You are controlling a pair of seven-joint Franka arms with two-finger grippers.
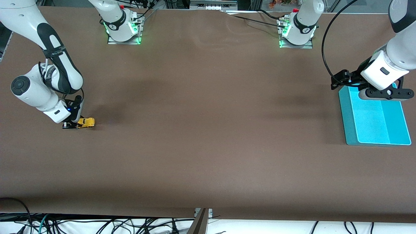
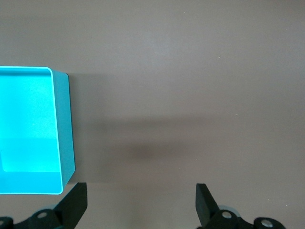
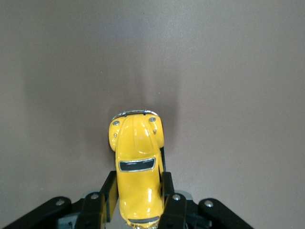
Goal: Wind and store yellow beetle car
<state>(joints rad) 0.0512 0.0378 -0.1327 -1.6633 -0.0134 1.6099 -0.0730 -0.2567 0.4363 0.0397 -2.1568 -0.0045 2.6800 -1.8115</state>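
A high front camera faces both arm bases across the brown table. Each wrist camera looks straight down, close: the left shares the cyan tray, the right the yellow beetle car.

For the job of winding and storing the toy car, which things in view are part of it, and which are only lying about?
Part of the job:
- small bright-yellow beetle-shaped toy car, on the table at the right arm's end
- right gripper, shut on the car's sides
- shallow turquoise plastic tray, probably the storage place
- left gripper, open, waiting over the tray's edge

Only lying about:
- black cables past the table's near edge
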